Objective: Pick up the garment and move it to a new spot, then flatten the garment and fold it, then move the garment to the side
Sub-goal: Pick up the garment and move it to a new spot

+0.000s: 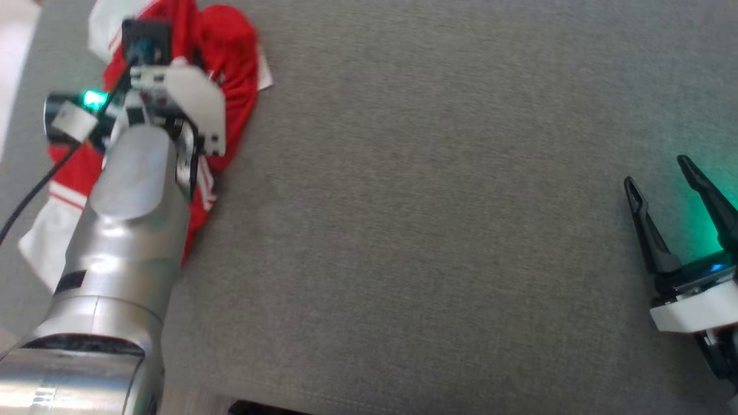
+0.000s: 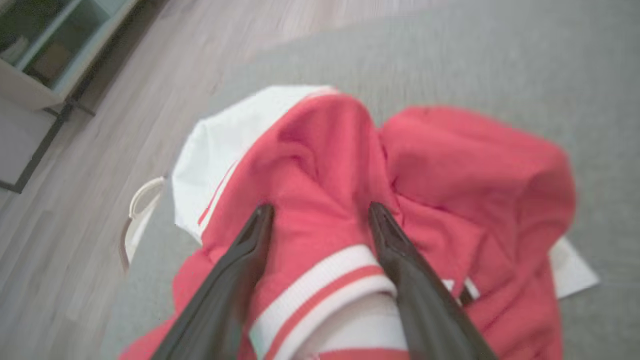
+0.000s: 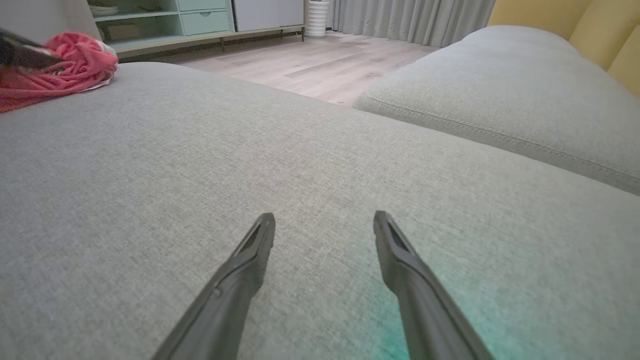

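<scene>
So the garment (image 1: 233, 69) is a crumpled red thing with white panels and red-and-white striped trim, sitting in a heap at the far left of the grey couch cushion (image 1: 432, 202), close to its edge. The silver left arm (image 1: 127, 230) reaches right over it. In the left wrist view the left gripper (image 2: 320, 207) is spread wide, one dark finger on each side of a raised red fold just above the striped band. It isn't pinching anything, and the shot is too blurry to tell if the tips actually touch the cloth.

The right gripper (image 1: 657, 171) is well apart from all that, over bare cushion on the right, fingers spread too, with a green glow on the fabric beside it. From its wrist view you can see the garment way off to the left, plus a second cushion (image 3: 500, 75) and the wood floor (image 3: 310, 65).
</scene>
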Motion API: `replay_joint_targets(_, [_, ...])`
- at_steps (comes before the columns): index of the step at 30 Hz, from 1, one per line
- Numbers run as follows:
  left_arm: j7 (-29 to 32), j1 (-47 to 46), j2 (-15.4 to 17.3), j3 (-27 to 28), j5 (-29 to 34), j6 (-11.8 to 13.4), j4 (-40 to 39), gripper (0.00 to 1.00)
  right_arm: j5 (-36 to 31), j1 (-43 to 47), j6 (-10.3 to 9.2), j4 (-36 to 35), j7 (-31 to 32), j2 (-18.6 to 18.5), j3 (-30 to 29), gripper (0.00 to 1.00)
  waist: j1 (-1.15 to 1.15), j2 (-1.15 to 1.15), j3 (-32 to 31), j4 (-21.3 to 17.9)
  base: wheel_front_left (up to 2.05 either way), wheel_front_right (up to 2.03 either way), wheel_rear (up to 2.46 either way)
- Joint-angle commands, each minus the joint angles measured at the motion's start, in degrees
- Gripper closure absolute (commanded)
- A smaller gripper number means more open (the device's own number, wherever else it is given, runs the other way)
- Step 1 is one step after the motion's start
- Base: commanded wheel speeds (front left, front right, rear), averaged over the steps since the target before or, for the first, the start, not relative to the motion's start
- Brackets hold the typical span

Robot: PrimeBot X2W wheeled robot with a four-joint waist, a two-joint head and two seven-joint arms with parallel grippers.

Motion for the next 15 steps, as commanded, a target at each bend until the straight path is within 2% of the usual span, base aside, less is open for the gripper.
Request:
replay_joint_targets(1, [0.46, -0.77, 2.79, 1.46, -0.23, 0.79, 1.85, 0.0, 0.48, -0.12, 0.39, -1.79, -0.62, -1.42, 0.8, 0.0, 0.0, 0.0, 1.25, -1.89, 0.0, 0.0, 0.0])
replay_joint_targets(2, [0.45, -0.55, 2.85, 1.8, -0.7, 0.87, 3.44, 0.0, 0.5, -0.22, 0.39, -1.73, -0.62, -1.28, 0.82, 0.0, 0.0, 0.0, 1.36, -2.28, 0.0, 0.0, 0.0])
replay_joint_targets(3, [-0.09, -0.42, 3.14, 2.19, -1.13, 1.03, 4.66, 0.6, 0.5, -0.34, 0.39, -1.7, -0.62, -1.13, 0.93, 0.0, 0.0, 0.0, 1.45, -2.67, 0.0, 0.0, 0.0])
replay_joint_targets(4, [-1.1, -0.42, 3.59, 2.36, -1.31, 1.12, 5.57, 1.0, 0.52, -0.42, 0.39, -1.67, -0.62, -0.93, 0.94, 0.0, 0.0, 0.0, 1.5, -2.94, 0.0, 0.0, 0.0])
replay_joint_targets(11, [-14.1, -2.54, 4.6, 2.51, -1.98, 1.38, 4.97, 1.0, 0.52, -0.41, 0.39, -0.66, -0.62, 1.77, 0.97, 0.0, 0.0, 0.0, -1.69, -3.67, 0.0, 0.0, 0.0])
replay_joint_targets(15, [-20.05, -3.5, 5.69, 1.11, -1.22, -0.19, 3.63, 1.0, 0.22, -0.23, 0.39, 0.42, -0.62, 4.67, 1.61, 0.0, 0.0, 0.0, -6.68, -4.79, 0.0, 0.0, 0.0])
